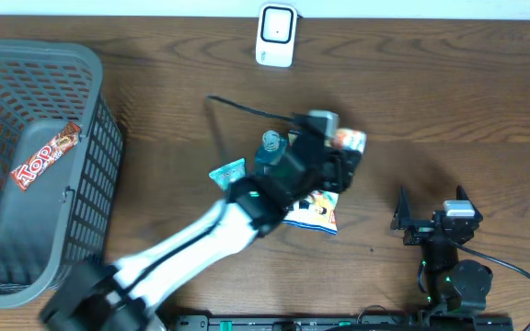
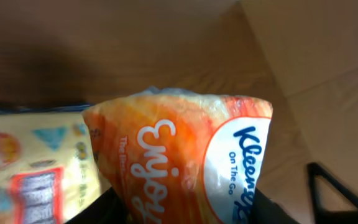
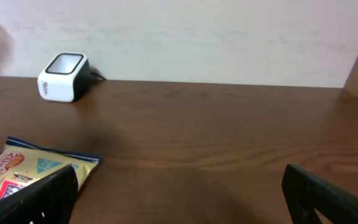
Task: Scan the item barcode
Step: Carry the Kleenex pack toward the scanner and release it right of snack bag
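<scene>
Left gripper (image 1: 333,158) pinching the orange-and-white plastic Kleenex tissue pack (image 2: 185,155), mid-table. Barcode not visible. I'd turn the pack until the code faces the small white box scanner (image 1: 276,35) at the far edge. Yellow snack bag (image 1: 316,211) and teal packet (image 1: 228,173) lie below the arm, path looks clear. Right gripper (image 1: 431,207) spread wide, empty.

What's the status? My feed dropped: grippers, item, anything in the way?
Left gripper holding Kleenex pack. Right gripper open, empty. Scanner at far edge, nothing between it and pack.
</scene>
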`<move>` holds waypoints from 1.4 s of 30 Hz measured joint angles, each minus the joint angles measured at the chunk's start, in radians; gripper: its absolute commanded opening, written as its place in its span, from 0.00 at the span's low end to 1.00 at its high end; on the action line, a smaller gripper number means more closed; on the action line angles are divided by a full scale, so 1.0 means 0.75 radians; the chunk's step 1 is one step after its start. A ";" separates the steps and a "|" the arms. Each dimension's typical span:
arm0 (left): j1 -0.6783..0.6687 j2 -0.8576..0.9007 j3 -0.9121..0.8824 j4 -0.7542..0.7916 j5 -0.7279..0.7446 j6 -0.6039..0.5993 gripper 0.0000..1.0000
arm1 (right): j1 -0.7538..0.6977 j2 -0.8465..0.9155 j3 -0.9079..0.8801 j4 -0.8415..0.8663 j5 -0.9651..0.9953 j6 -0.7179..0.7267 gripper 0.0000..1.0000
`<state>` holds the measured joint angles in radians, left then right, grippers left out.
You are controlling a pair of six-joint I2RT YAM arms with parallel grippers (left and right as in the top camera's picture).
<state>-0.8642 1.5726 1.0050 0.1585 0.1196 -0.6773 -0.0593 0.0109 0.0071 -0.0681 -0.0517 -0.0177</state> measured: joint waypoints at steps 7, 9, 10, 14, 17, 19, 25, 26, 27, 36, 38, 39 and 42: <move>-0.047 0.294 0.000 0.212 -0.039 -0.103 0.57 | 0.000 0.001 -0.001 0.001 0.001 -0.001 0.99; -0.045 0.348 -0.001 0.274 -0.055 -0.143 0.58 | 0.000 0.000 0.000 0.001 0.001 -0.001 0.99; -0.045 0.362 -0.001 0.299 -0.063 -0.151 0.58 | 0.000 0.000 0.000 0.001 0.000 0.000 0.99; -0.045 0.379 -0.001 0.316 -0.107 -0.176 0.69 | 0.000 0.000 0.000 0.001 0.001 0.000 0.99; -0.045 0.388 -0.001 0.315 -0.136 -0.188 0.83 | 0.000 0.000 0.000 0.001 0.001 0.000 0.99; -0.045 0.395 -0.001 0.314 -0.146 -0.189 0.94 | 0.000 0.000 0.000 0.001 0.001 0.000 0.99; -0.045 0.410 -0.001 0.284 -0.165 -0.183 0.98 | 0.000 0.000 -0.001 0.001 0.001 0.000 0.99; -0.045 0.410 -0.001 0.286 -0.165 -0.182 0.98 | 0.000 0.000 0.000 0.001 0.001 0.000 0.99; -0.045 0.410 -0.001 0.285 -0.165 -0.181 0.98 | 0.000 0.000 0.000 0.001 0.001 -0.001 0.99; -0.045 0.409 0.039 0.187 -0.164 -0.160 0.98 | 0.000 0.000 0.000 0.000 0.001 0.000 0.99; -0.045 0.403 0.079 0.111 -0.163 -0.135 0.98 | 0.000 0.000 0.000 0.001 0.001 0.000 0.99; -0.045 0.394 0.105 0.059 -0.163 -0.119 0.98 | 0.000 0.000 -0.001 0.000 0.001 0.000 0.99; -0.045 0.330 0.202 -0.118 -0.163 -0.058 0.98 | 0.000 0.000 -0.001 0.000 0.001 0.000 0.99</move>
<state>-0.8978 1.8202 1.1564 0.0700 -0.0029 -0.7212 -0.0593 0.0109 0.0067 -0.0681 -0.0513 -0.0177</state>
